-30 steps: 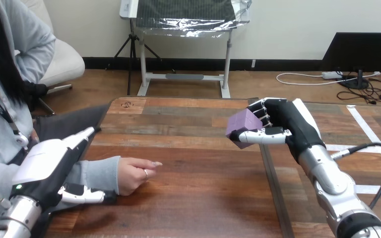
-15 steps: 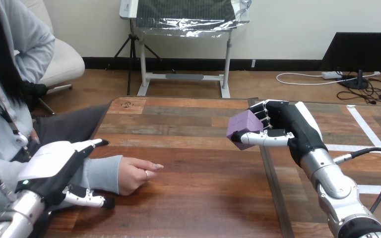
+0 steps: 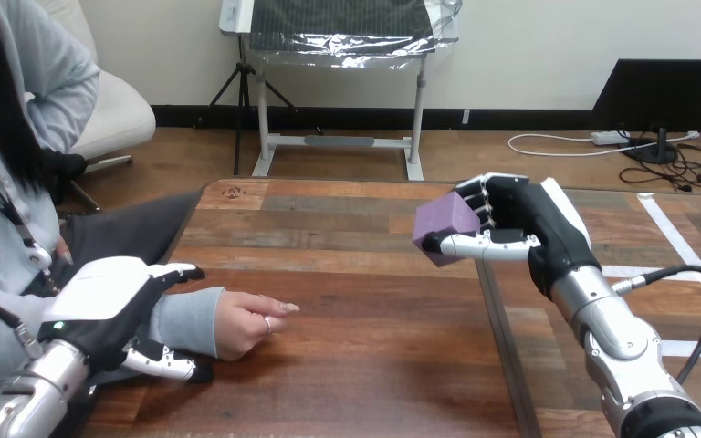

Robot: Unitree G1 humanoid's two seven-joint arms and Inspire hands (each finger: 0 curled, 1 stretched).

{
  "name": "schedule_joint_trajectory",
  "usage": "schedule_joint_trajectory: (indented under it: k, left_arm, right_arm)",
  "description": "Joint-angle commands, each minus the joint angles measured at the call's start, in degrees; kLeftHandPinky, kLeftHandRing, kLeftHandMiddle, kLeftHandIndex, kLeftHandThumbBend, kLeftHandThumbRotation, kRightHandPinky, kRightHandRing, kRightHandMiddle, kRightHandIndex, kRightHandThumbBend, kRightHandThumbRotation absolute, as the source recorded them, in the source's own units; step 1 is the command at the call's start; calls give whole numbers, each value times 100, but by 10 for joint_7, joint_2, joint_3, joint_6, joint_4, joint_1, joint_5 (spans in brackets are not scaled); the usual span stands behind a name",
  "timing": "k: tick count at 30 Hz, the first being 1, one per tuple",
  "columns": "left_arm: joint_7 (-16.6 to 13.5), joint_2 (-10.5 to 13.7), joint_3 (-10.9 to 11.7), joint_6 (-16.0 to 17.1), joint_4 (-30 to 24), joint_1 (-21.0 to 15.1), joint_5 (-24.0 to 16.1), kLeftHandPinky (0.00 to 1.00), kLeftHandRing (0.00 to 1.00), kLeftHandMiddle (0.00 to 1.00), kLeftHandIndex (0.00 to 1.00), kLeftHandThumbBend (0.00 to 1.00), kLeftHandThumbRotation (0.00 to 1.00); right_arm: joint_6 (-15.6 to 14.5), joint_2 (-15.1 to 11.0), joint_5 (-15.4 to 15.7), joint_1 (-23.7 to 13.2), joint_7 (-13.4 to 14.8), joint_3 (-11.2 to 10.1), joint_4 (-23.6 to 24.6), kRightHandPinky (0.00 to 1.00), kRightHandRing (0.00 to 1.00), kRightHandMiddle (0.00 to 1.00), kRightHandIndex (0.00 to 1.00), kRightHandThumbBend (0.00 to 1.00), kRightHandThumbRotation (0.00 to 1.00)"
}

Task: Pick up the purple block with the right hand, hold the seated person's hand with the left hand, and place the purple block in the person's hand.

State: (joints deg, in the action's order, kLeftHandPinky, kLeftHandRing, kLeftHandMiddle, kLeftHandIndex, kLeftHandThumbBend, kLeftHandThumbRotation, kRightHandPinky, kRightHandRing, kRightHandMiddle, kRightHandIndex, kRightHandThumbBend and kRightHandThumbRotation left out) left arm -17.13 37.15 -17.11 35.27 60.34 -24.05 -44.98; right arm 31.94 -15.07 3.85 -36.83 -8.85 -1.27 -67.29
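Aloft, boxy purple block (image 3: 444,224), in right hand (image 3: 522,222)

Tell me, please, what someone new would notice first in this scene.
The purple block, pinched in the right hand above the table, right of centre, stands out. At left, the left hand lies over the person's forearm; the person's hand rests on the table.

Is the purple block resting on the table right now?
No, the right hand holds the purple block up off the table, pinched between its thumb and fingers.
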Motion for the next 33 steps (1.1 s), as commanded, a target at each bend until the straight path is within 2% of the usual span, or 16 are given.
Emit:
schedule_joint_trajectory:
  k: [1, 9, 15, 23, 33]
  left_arm:
    - [-21, 4, -30, -6, 15, -44, -19, 78, 80, 81, 80, 100, 36]
    - [-25, 0, -53, -23, 27, -56, -25, 75, 77, 78, 78, 100, 29]
    - [-42, 0, -75, -31, 35, -65, -38, 72, 74, 75, 75, 100, 22]
    - [-48, -2, -96, -41, 51, -77, -47, 66, 67, 70, 71, 100, 13]
    - [-41, -7, -107, -44, 74, -88, -35, 56, 60, 64, 66, 100, 4]
  right_arm:
    - [16, 6, -14, -14, -4, -12, 43, 44, 48, 53, 48, 75, 0]
    - [21, 6, -17, -6, -10, -11, 54, 44, 48, 53, 48, 75, 0]
    - [18, 7, -16, -1, -9, -10, 63, 44, 48, 53, 48, 76, 0]
    - [10, 6, -16, 5, -11, -9, 76, 44, 48, 52, 48, 76, 0]
    - [1, 5, -15, 14, -12, -8, 92, 45, 49, 53, 49, 77, 0]
